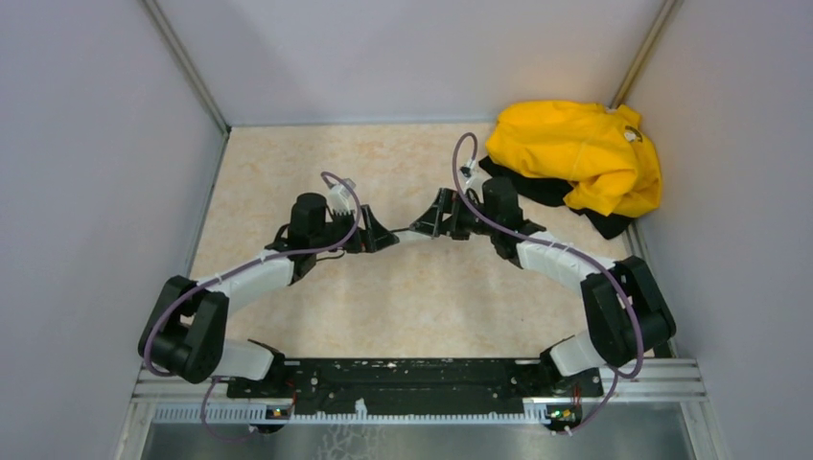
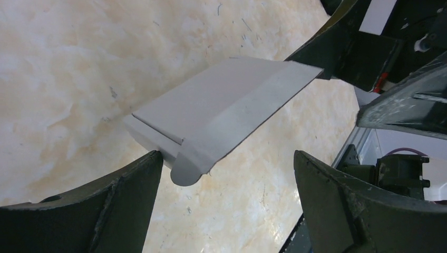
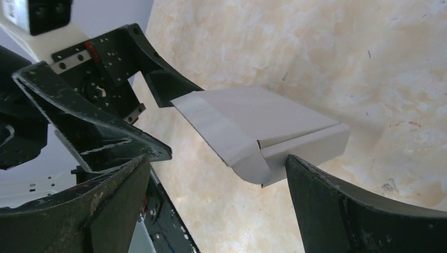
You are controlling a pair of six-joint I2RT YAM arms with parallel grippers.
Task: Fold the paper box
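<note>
Top view: I have both arms reaching in over the table [image 1: 288, 172], their wrists almost nose to nose near its middle. The left gripper [image 1: 382, 237] sits at 9 o'clock of the meeting point and the right gripper [image 1: 429, 225] at 3 o'clock. Only a pale sliver of the paper box [image 1: 406, 233] shows between them. A yellow garment [image 1: 575, 158] lies bunched in the table's 1 o'clock corner, well apart from both grippers.

Left wrist view: my left jaws are spread wide, gripping nothing. The box fills the centre of the frame, flat and grey-white, with 1 rounded tab curling at its 6 o'clock end. Its near corner touches my finger at 7 o'clock [image 2: 116, 200]. The finger at 5 o'clock stands apart from it. At 1 o'clock the box's far edge meets a finger of the right gripper.

Right wrist view: the right jaws are spread wide too, released. The box's near corner touches my finger at 5 o'clock [image 3: 358, 211], and the finger at 7 o'clock is clear of it. At 10 o'clock the far edge meets a finger of the left gripper. I cannot tell whether the box rests on the table or is propped between the 2 fingers.
</note>
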